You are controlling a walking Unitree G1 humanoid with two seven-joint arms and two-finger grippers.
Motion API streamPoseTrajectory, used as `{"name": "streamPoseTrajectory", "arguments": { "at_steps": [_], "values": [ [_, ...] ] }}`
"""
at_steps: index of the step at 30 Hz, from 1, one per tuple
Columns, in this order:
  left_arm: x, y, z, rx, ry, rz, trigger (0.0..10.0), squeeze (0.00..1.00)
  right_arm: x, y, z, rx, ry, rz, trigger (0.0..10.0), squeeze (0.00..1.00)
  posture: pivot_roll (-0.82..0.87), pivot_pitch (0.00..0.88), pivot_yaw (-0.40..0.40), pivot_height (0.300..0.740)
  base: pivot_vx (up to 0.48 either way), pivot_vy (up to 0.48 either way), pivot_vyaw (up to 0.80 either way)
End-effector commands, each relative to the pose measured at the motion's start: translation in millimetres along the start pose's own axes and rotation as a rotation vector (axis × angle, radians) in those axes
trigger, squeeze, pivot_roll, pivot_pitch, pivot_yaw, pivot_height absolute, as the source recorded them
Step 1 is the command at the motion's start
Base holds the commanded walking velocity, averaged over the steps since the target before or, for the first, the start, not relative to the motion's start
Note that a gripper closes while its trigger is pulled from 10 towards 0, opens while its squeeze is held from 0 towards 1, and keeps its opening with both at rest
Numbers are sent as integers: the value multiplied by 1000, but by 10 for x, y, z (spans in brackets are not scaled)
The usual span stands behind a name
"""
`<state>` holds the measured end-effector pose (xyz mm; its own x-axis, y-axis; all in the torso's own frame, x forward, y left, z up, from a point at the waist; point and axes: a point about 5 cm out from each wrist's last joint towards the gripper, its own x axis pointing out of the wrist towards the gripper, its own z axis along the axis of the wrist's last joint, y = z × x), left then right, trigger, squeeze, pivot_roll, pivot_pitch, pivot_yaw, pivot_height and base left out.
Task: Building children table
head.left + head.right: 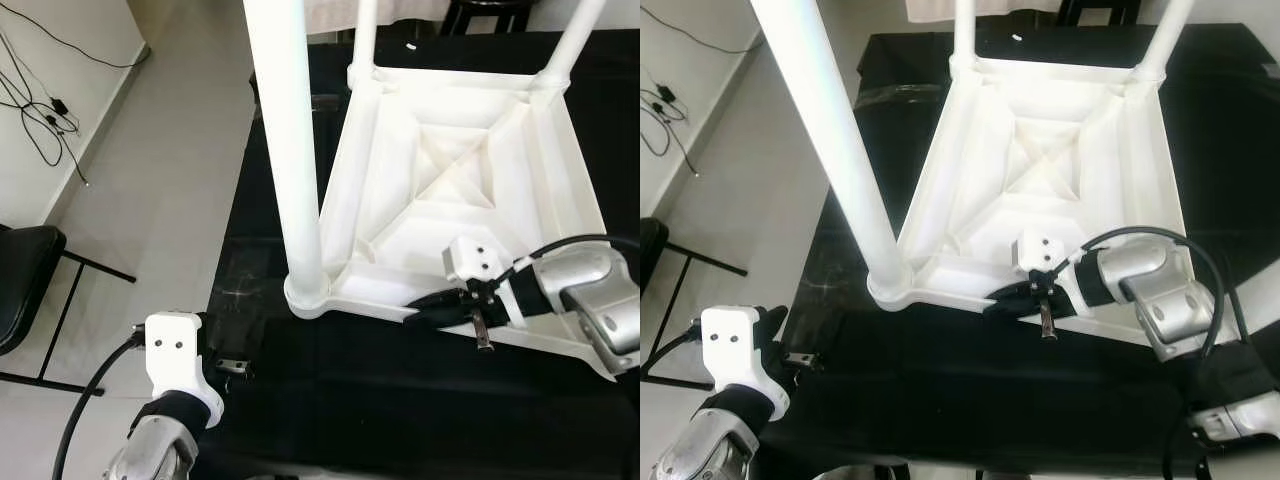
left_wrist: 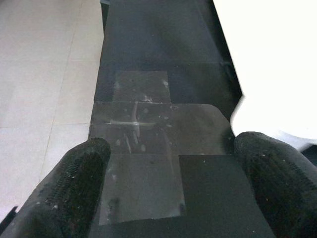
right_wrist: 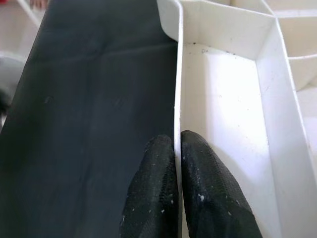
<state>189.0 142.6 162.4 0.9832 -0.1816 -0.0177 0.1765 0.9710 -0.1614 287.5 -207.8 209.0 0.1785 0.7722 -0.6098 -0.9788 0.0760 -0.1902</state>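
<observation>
White plastic children table (image 1: pixel 455 190), upside down on black table (image 1: pixel 400 400).
I see ribbed underside, four legs up; right pincer (image 3: pixel 177 163) pinching its near rim; left pincer (image 2: pixel 168 183) spread.

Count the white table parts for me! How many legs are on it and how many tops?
Table legs: 4, two near, two far
Table tops: 1, upside down, its near rim pinched by the right claw
Total: 5

Plain indoor room, pale tiled floor (image 1: pixel 170 200), white wall with trailing black cables (image 1: pixel 35 110), black chair (image 1: pixel 20 285)
</observation>
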Motion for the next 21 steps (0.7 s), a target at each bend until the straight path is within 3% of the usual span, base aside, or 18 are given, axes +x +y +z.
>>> {"name": "streamPoseTrajectory", "arguments": {
  "at_steps": [1,5,13,21],
  "values": [
    [-18,43,-68,7,41,6,10000,0,202,274,150,-140,-40,273,0,0,-32,211,83,740,0,0,0],
    [-7,46,-69,9,42,3,10000,0,214,443,150,-144,-47,334,0,0,-36,212,88,740,0,0,0],
    [1,53,-68,10,43,-2,10000,0,172,595,178,-147,-65,396,0,0,-38,212,95,740,0,0,0],
    [8,68,-61,17,43,-6,10000,0,186,760,231,-224,-31,486,0,0,-34,209,104,740,0,0,0]
  ]
}}
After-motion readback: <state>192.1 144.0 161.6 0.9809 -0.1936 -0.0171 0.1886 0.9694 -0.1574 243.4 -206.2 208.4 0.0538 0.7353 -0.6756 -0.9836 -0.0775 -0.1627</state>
